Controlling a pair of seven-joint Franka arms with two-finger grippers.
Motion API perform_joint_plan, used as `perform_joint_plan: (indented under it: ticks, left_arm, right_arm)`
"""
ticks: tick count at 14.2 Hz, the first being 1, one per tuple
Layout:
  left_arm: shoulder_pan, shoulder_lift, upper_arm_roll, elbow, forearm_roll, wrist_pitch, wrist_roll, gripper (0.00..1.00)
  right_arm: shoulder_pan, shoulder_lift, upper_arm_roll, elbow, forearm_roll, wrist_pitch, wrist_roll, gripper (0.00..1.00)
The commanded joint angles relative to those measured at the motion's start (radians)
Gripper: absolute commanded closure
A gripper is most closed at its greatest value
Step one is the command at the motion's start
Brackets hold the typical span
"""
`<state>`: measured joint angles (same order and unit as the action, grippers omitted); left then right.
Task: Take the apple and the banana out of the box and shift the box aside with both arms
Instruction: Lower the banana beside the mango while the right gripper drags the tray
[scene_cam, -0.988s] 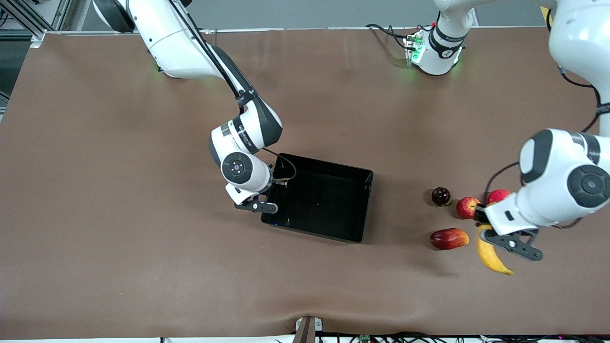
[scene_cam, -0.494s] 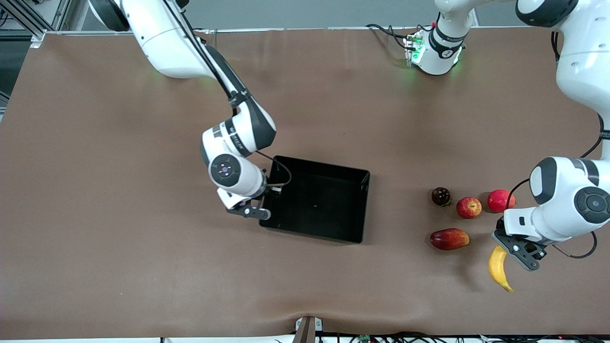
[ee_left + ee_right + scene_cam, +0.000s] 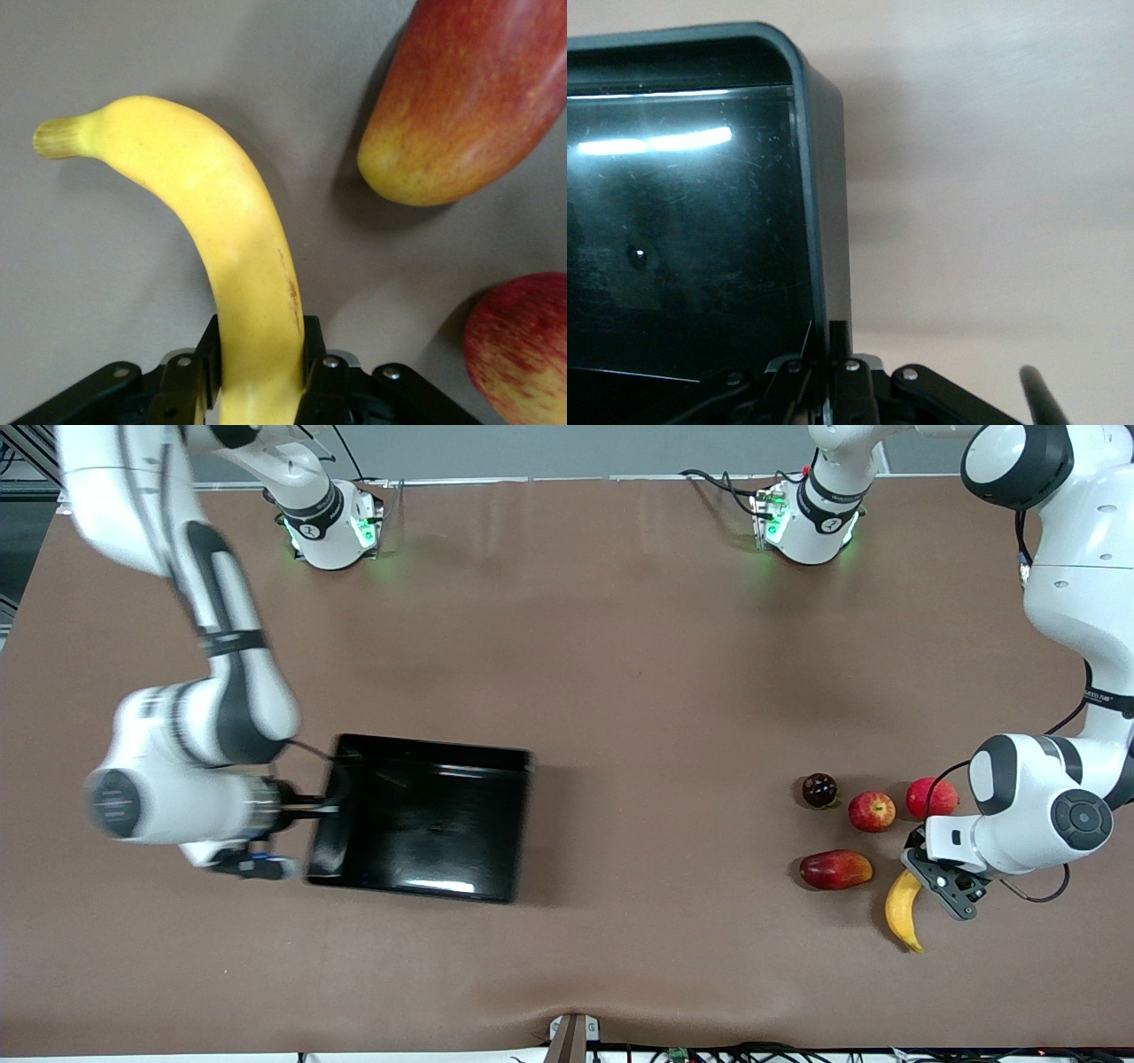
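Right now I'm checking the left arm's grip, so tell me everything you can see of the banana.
The banana is long, curved, smooth yellow with a stubby greenish-brown stem tip and a thin brown scuff. The left gripper has its jaws shut on one end. It sits near the mango-like fruit, apart from it, toward the left arm's end of the table.

Bare table (image 3: 656, 691) between box (image 3: 425, 824) and fruits, mango-like fruit (image 3: 834, 869) crowding banana (image 3: 902, 908)
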<state>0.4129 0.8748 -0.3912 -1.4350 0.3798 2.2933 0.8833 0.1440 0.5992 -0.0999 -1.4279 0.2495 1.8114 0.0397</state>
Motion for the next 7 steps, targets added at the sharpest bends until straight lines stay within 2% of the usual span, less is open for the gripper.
perform_joint_plan:
  ticks: [1, 2, 5, 7]
  left_arm:
    - [0.012, -0.025, -0.006, -0.025, -0.036, 0.012, 0.013, 0.08]
    - [0.015, -0.031, -0.008, -0.028, -0.051, 0.011, 0.014, 0.0]
    - [0.015, -0.077, -0.014, -0.022, -0.079, -0.011, -0.007, 0.0]
    - [0.012, -0.144, -0.018, -0.019, -0.113, -0.081, -0.105, 0.0]
  right_arm:
    - [-0.144, -0.013, 0.022, -0.029, -0.029, 0.0, -0.179, 1.0]
    - [-0.177, -0.013, 0.02, -0.031, -0.053, -0.001, -0.217, 1.0]
    - [-0.266, -0.013, 0.022, -0.08, -0.099, 0.016, -0.296, 1.0]
    - [-0.312, -0.013, 0.022, -0.091, -0.149, 0.019, -0.311, 1.0]
